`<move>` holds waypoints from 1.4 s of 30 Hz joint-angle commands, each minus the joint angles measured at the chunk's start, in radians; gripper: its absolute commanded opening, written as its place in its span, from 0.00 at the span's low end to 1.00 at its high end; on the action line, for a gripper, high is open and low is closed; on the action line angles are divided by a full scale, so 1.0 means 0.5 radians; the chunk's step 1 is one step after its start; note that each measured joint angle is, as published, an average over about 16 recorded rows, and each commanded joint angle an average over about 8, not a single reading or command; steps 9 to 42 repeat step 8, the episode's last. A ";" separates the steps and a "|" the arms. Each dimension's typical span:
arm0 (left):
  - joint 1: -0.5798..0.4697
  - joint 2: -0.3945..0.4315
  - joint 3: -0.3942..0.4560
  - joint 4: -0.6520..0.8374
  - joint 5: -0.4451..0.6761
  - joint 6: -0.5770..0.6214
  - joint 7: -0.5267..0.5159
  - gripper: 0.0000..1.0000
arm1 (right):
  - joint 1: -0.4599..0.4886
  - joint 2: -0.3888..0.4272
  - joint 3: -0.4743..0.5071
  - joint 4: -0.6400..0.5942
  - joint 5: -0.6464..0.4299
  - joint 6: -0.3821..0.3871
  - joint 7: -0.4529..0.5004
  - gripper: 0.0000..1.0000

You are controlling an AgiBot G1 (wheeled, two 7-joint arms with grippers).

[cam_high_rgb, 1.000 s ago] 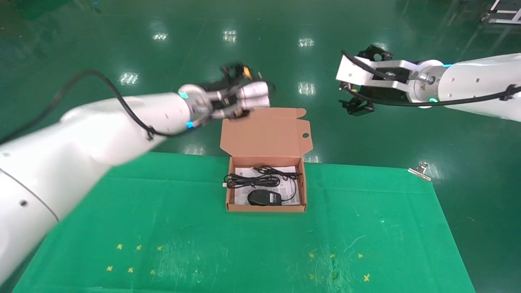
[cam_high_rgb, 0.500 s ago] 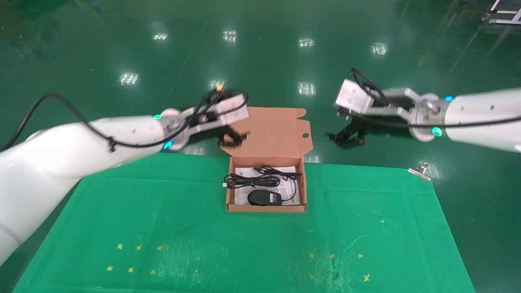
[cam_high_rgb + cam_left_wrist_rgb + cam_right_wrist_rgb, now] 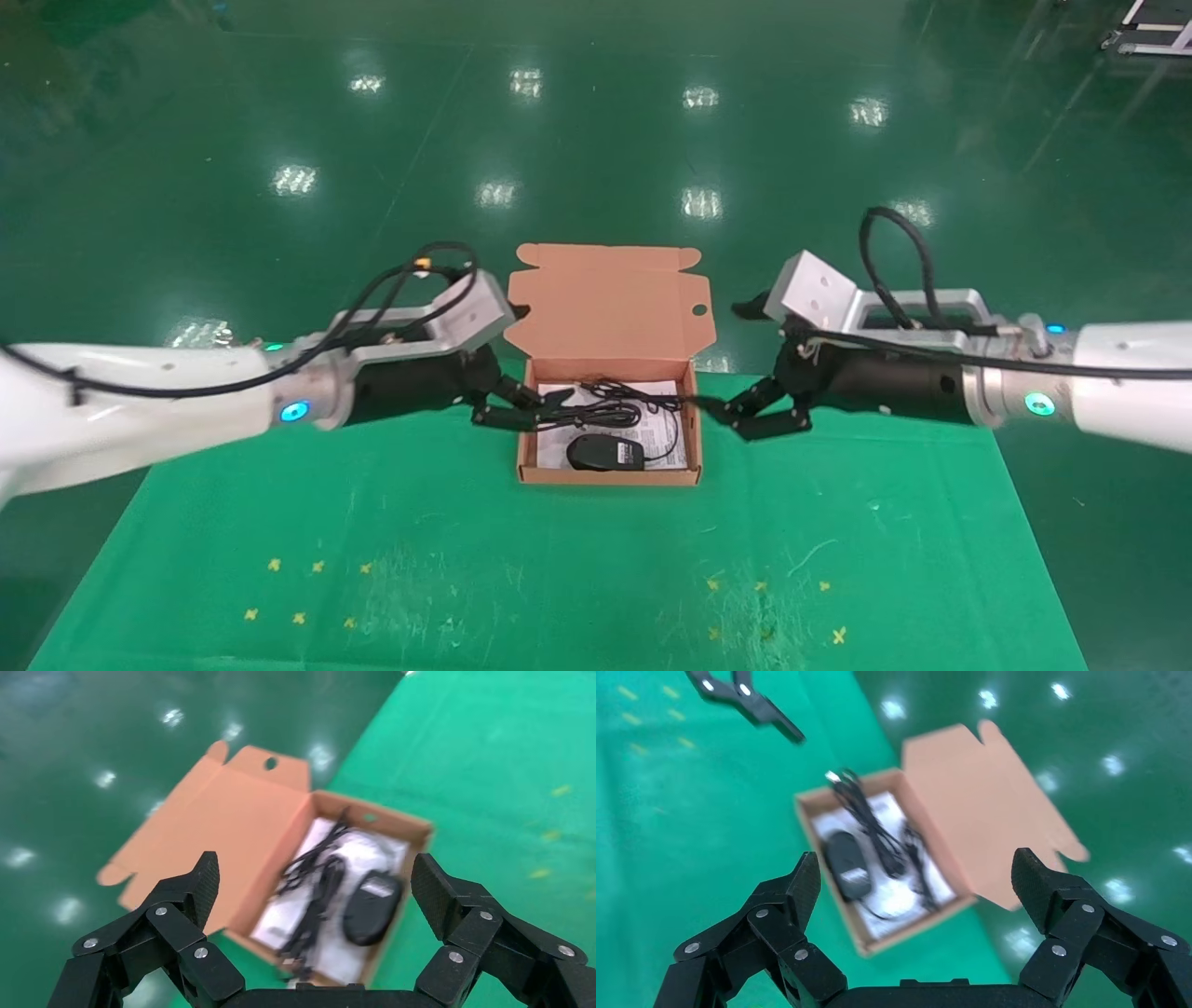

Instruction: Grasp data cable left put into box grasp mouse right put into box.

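The box (image 3: 610, 478) stands open at the back middle of the green cloth, its flap lid (image 3: 610, 300) lying back. The black mouse (image 3: 605, 454) and the wound data cable (image 3: 570, 416) lie inside on the white sheet. My left gripper (image 3: 529, 408) is open and empty above the box's left side. My right gripper (image 3: 731, 418) is open and empty above its right side. The left wrist view shows its gripper (image 3: 318, 876), the mouse (image 3: 372, 906) and the cable (image 3: 314, 892). The right wrist view shows its gripper (image 3: 916, 873), the mouse (image 3: 847, 860) and the cable (image 3: 873, 822).
The green cloth (image 3: 559, 559) covers the table and carries small yellow cross marks near its front. A metal binder clip (image 3: 959, 391) holds the cloth's back right corner. Shiny green floor lies beyond the table's back edge.
Both arms have come down from above and behind the box to either side of it, still well above the cloth. The box, mouse and cable have not moved.
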 commanded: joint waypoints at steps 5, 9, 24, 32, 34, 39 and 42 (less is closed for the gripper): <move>0.127 -0.152 -0.178 -0.126 -0.230 0.239 -0.009 1.00 | -0.147 0.084 0.144 0.084 0.247 -0.159 -0.028 1.00; 0.159 -0.189 -0.221 -0.157 -0.286 0.298 -0.011 1.00 | -0.183 0.104 0.179 0.104 0.307 -0.199 -0.034 1.00; 0.159 -0.189 -0.221 -0.157 -0.286 0.298 -0.011 1.00 | -0.183 0.104 0.179 0.104 0.307 -0.199 -0.034 1.00; 0.159 -0.189 -0.221 -0.157 -0.286 0.298 -0.011 1.00 | -0.183 0.104 0.179 0.104 0.307 -0.199 -0.034 1.00; 0.159 -0.189 -0.221 -0.157 -0.286 0.298 -0.011 1.00 | -0.183 0.104 0.179 0.104 0.307 -0.199 -0.034 1.00; 0.159 -0.189 -0.221 -0.157 -0.286 0.298 -0.011 1.00 | -0.183 0.104 0.179 0.104 0.307 -0.199 -0.034 1.00; 0.159 -0.189 -0.221 -0.157 -0.286 0.298 -0.011 1.00 | -0.183 0.104 0.179 0.104 0.307 -0.199 -0.034 1.00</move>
